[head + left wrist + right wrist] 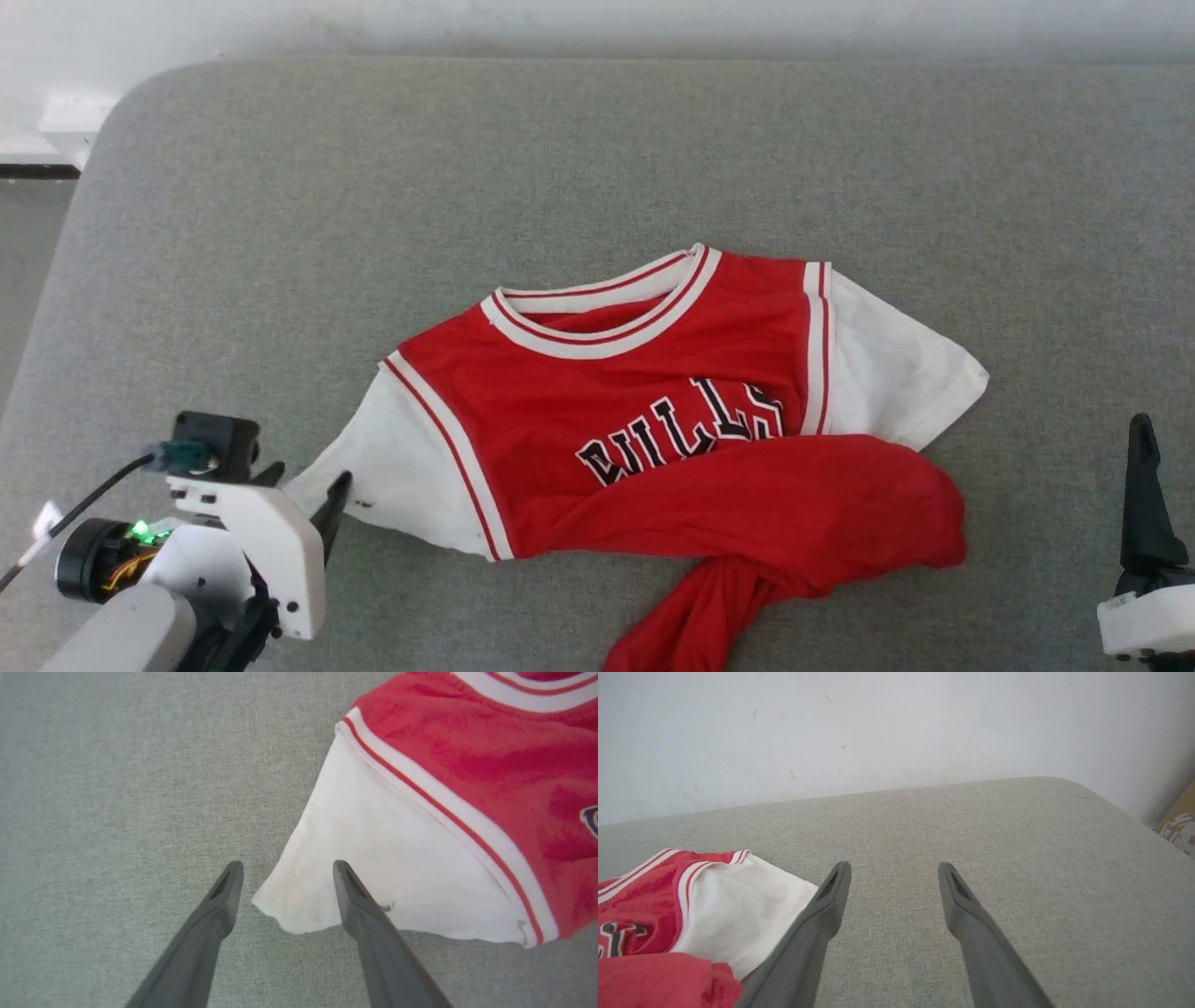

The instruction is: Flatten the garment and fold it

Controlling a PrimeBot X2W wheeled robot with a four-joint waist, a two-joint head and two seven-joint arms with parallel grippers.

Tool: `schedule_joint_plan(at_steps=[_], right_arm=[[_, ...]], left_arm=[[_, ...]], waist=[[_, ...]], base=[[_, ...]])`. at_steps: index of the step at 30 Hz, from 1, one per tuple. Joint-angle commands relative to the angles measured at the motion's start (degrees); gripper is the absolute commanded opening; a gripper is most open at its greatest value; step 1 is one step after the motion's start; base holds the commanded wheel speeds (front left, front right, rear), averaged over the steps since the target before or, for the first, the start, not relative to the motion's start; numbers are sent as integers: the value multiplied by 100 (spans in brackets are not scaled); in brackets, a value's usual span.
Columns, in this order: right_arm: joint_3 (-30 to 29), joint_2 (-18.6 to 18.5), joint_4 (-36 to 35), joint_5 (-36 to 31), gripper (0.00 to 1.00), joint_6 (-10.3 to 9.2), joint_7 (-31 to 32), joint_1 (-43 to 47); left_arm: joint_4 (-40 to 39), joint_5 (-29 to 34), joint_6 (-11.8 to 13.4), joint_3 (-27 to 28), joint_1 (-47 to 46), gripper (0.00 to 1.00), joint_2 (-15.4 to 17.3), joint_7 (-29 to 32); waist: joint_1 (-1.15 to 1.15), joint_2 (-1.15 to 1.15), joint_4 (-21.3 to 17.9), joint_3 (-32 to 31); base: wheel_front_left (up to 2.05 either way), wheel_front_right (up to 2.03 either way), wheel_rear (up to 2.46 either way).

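The garment (597, 392) lies chest-up on the grey padded surface (467, 187), collar toward the far side. Its red lower half is folded up over the lettering and bunched into a twist at the near edge. My left gripper (308, 490) is open at the tip of the white left sleeve (392, 467). In the left wrist view the sleeve corner (299, 905) lies between the spread fingers of my left gripper (287, 865). My right gripper (1144, 439) stands open off to the garment's right, and its wrist view shows the right gripper (894, 865) over bare fabric beside the other white sleeve (738, 914).
A pale wall (878, 728) runs behind the surface's far edge. The surface's rounded back left corner (131, 93) and a strip of floor show at the left. A brown box (1178, 826) sits beyond the right edge.
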Motion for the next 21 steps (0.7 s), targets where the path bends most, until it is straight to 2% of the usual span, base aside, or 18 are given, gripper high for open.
schedule_joint_plan(at_steps=[1,8,11,15,16,18,21], right_arm=[[6,12,-48,-30,100,-4,12,-51],[-30,12,-108,-31,100,-4,31,-88],[-46,12,-127,-42,100,-4,34,-122],[-64,12,-146,-73,100,-4,61,-160],[-67,12,-149,-81,100,-4,70,-165],[-74,12,-150,-98,100,-4,86,-176],[-84,12,-142,-118,100,-4,98,-168]], left_arm=[[42,58,-77,-118,-135,100,56,200],[308,135,-180,-450,-393,100,159,909],[473,154,-121,-498,-455,100,148,1060],[662,100,-204,-588,-492,100,71,1158],[697,50,-247,-603,-490,0,38,1182],[733,-51,-364,-634,-490,0,-9,1221],[748,-139,-362,-531,-503,0,-106,1030]], waist=[[0,0,-64,134],[0,0,-112,384],[0,0,-110,443],[0,0,-89,472],[0,0,-82,470],[0,0,-66,453],[0,0,-23,384]], base=[[0,0,0],[0,0,0],[0,0,0],[0,0,0],[0,0,0],[0,0,0],[0,0,0]])
